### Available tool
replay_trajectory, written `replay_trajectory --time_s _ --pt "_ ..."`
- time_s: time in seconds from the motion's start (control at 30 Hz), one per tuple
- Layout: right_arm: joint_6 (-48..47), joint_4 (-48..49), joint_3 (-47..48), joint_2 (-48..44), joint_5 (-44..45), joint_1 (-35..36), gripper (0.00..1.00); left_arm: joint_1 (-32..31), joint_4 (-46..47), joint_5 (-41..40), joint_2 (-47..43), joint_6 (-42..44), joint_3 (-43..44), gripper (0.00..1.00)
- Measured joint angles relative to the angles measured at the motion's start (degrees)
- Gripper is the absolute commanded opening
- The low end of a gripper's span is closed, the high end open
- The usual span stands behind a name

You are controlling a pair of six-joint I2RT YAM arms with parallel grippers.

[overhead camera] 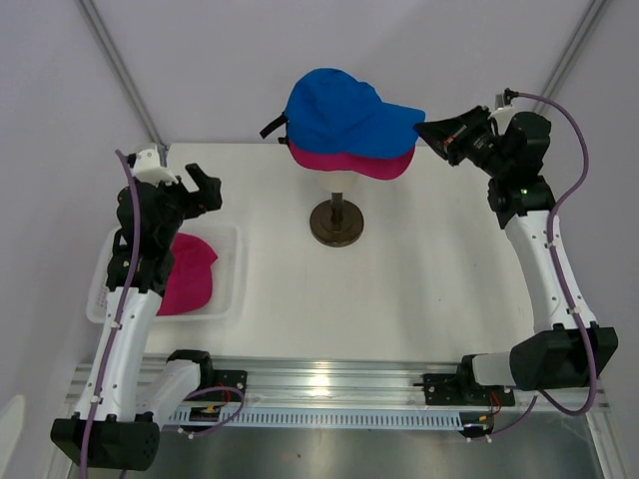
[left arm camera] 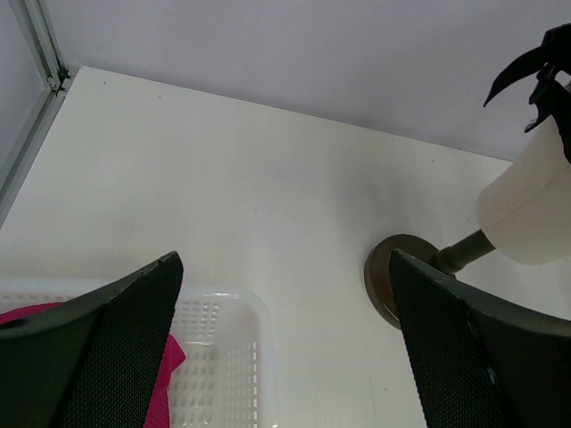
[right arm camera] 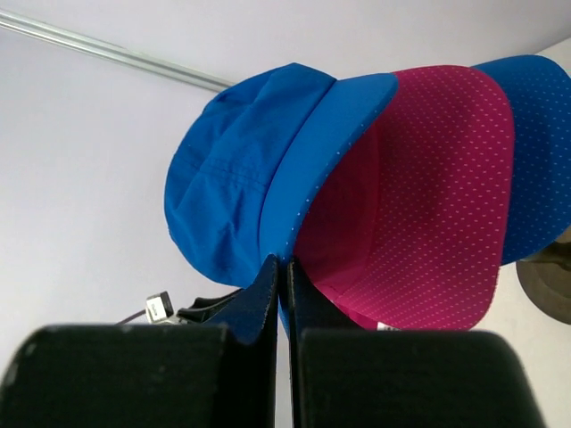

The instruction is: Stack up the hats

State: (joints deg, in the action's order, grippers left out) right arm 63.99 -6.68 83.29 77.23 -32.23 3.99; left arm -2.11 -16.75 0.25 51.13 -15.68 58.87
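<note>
Three hats sat stacked, blue hat (overhead camera: 339,112) over pink hat (overhead camera: 361,164) over another blue hat; right tool (overhead camera: 426,129) pinched the blue brim, left tool (overhead camera: 205,183) gaped wide.

Stand (overhead camera: 336,222) central, basket (overhead camera: 228,291) at left.

The flat white counter (overhead camera: 429,259) carries two things directly. A white plastic basket with perforated walls (overhead camera: 238,279) sits at the left, near the front edge. A dark round disc-shaped stand base (overhead camera: 336,228) with a short upright post rests near the middle, towards the back, well apart from the basket. A silver metal rail (overhead camera: 329,384) runs along the near edge.
</note>
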Motion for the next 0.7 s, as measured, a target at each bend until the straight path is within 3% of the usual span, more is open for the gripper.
replay_trajectory --time_s 0.27,0.7 --pt "-2.60 2.14 -3.63 1.73 -3.72 -0.81 0.00 0.02 1.25 2.43 4.07 -1.40 2.10 1.00" --pt "-10.69 5.03 -4.13 6.29 -8.98 -1.16 0.00 0.04 8.26 11.02 16.76 -5.81 15.43 0.98"
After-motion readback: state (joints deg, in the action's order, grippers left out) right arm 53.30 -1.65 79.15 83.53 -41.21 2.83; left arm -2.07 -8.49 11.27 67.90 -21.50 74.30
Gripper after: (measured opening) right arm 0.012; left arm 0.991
